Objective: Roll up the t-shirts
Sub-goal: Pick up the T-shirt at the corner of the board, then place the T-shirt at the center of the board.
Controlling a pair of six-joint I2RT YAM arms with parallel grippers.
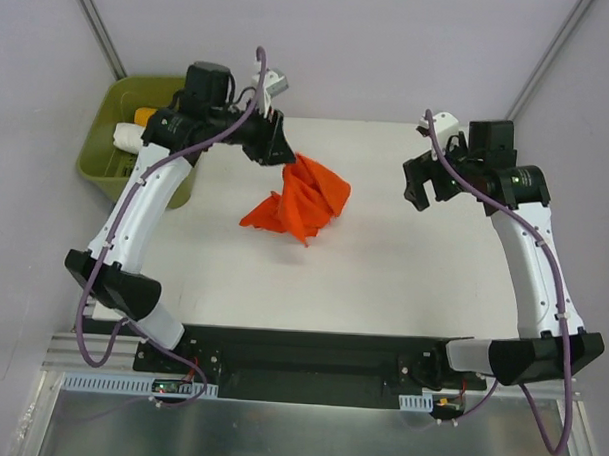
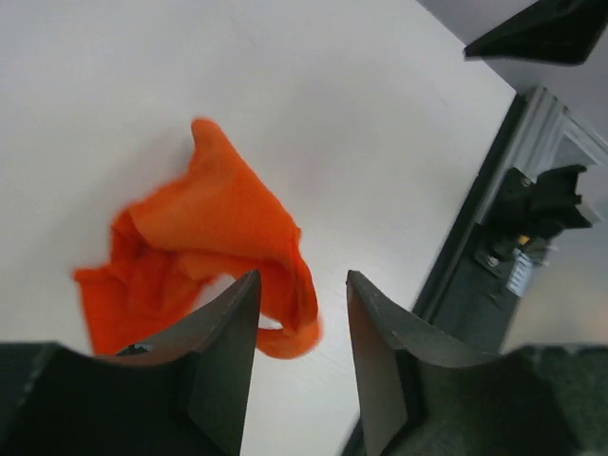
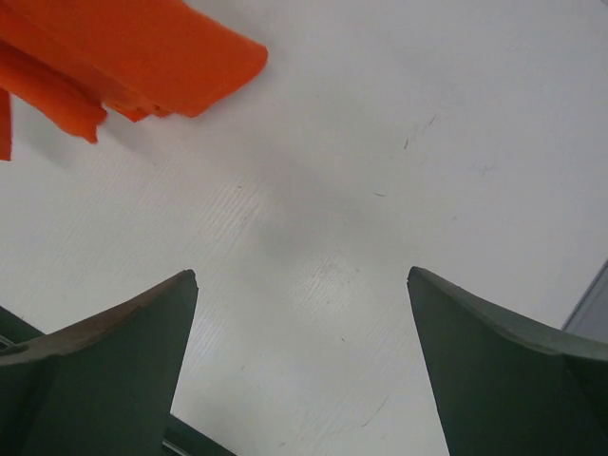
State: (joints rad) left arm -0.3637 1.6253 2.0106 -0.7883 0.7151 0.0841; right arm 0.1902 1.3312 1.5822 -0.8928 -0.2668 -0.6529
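White desk point(image 1: 403, 261), crumpled red-orange t-shirt point(image 1: 297, 200) mid-frame. Left fingers point(image 2: 223, 342) and right fingers point(image 3: 123, 351) gape empty; flattening it probably comes next.

Left arm point(image 1: 135, 217) rising from near-left base, arching toward far edge of desk point(image 1: 383, 276), wrist turning inward. Left gripper point(image 1: 280, 149) hovering by far edge, left of middle, fingers point(image 2: 223, 328) standing narrowly apart. Right arm point(image 1: 528, 266) climbing along right edge, wrist bending inward. Right gripper point(image 1: 418, 184) facing desk middle, fingers point(image 3: 123, 351) spreading wide above surface.
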